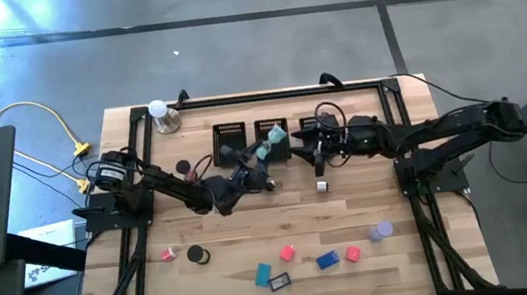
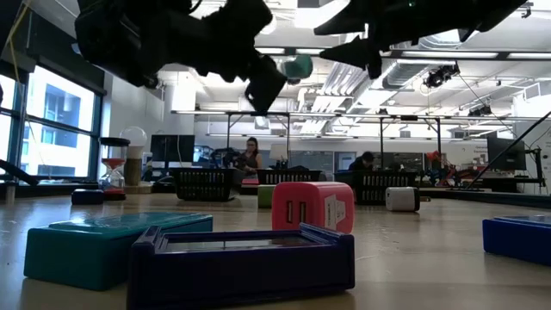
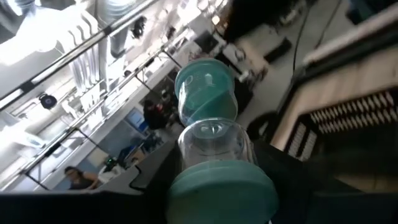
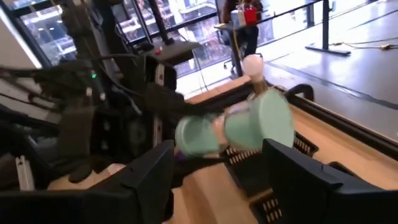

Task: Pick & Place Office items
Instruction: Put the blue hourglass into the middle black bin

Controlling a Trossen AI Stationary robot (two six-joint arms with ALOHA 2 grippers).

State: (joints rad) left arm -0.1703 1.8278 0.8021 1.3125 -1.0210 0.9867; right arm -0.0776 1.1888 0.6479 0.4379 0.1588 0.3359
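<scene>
Up by the black mesh bins [image 1: 269,129], the left end effector [image 1: 263,160] pinches a teal sand timer [image 1: 274,138] by one end, lifted above the table [image 1: 252,219]. Just beside it, the right end effector [image 4: 217,165] hovers with fingers spread, the timer between them but untouched.

three bins [image 1: 269,130] along table's [image 1: 371,205] far edge, blocks [image 1: 287,254] near front

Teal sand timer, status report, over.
Left gripper shut on teal sand timer, raised by middle bin. Right gripper open beside it. Nothing blocking.
</scene>
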